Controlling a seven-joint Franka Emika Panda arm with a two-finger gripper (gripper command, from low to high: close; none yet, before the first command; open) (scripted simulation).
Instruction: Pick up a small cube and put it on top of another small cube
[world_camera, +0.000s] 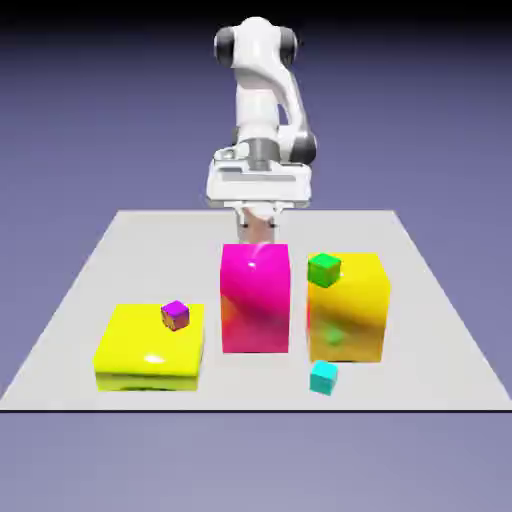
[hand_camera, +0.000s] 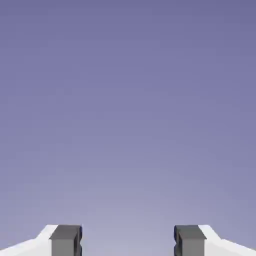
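Note:
The tiny cyan cube (world_camera: 323, 377) lies on the table near its front edge, just in front of the tall yellow block (world_camera: 347, 306). On that block's top, at its left corner, sits the tiny green cube (world_camera: 324, 268). My gripper (world_camera: 260, 232) hangs behind the magenta block (world_camera: 255, 297), far back from both small cubes, its fingers partly hidden by that block. In the hand view the gripper (hand_camera: 128, 241) stands open with a wide empty gap, and only the blue-violet backdrop shows ahead.
A low, wide yellow block (world_camera: 150, 347) stands at the exterior view's left with a tiny purple cube (world_camera: 175, 315) on its top. The tall magenta block rises in the middle, between the two yellow blocks. The grey table (world_camera: 420, 290) ends just before the cyan cube.

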